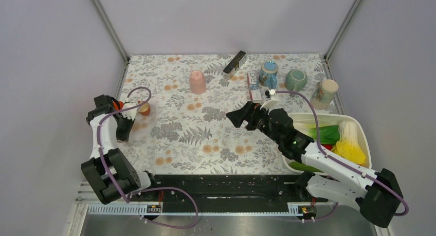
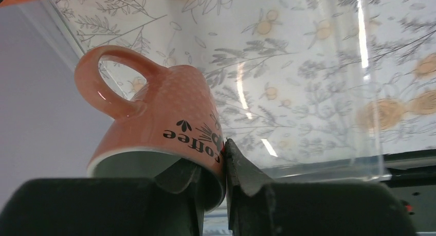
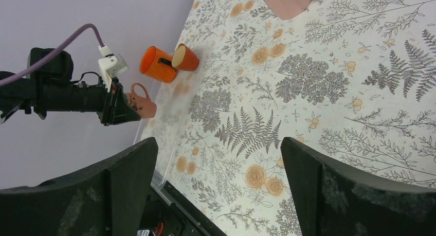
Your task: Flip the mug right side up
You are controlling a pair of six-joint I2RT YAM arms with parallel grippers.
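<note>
In the left wrist view, the left gripper [image 2: 208, 160] is clamped on the mug [image 2: 154, 118] at lower left, one finger inside the rim, one outside. We judge it glazed ceramic: stiff, slick, chippable, fairly heavy. This rim pinch may let it swing, and the handle is the other hold. Its base is out of sight. In the right wrist view, the right gripper [image 3: 218, 169] gapes empty. The mug is at left; whether it touches the worktop [image 3: 308, 92] we cannot tell. From above, the left arm partly hides the mug.
</note>
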